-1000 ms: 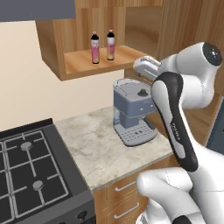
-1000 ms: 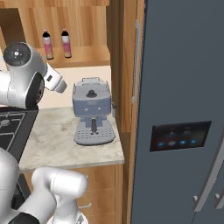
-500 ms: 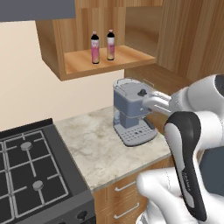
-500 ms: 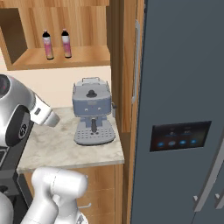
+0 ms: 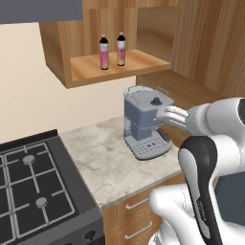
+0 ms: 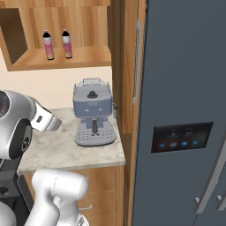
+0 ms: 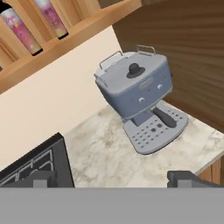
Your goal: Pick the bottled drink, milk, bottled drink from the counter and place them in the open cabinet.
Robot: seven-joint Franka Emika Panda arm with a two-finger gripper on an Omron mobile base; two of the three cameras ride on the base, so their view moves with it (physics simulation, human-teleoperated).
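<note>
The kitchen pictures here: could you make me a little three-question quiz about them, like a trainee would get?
1. True or false: both bottles stand upright in the open cabinet.
2. What machine sits on the counter?
   A. toaster  B. coffee machine  C. kettle
3. Fill in: the gripper's jaws are ____ and hold nothing.

Key: 1 true; 2 B; 3 open.

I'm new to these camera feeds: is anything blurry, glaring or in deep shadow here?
Left base view: even, soft light, only a faint shadow under the coffee machine. Right base view: the open cabinet is dim at its left wall. Hand view: the counter looks sharp, tilted with the hand, with no glare.
</note>
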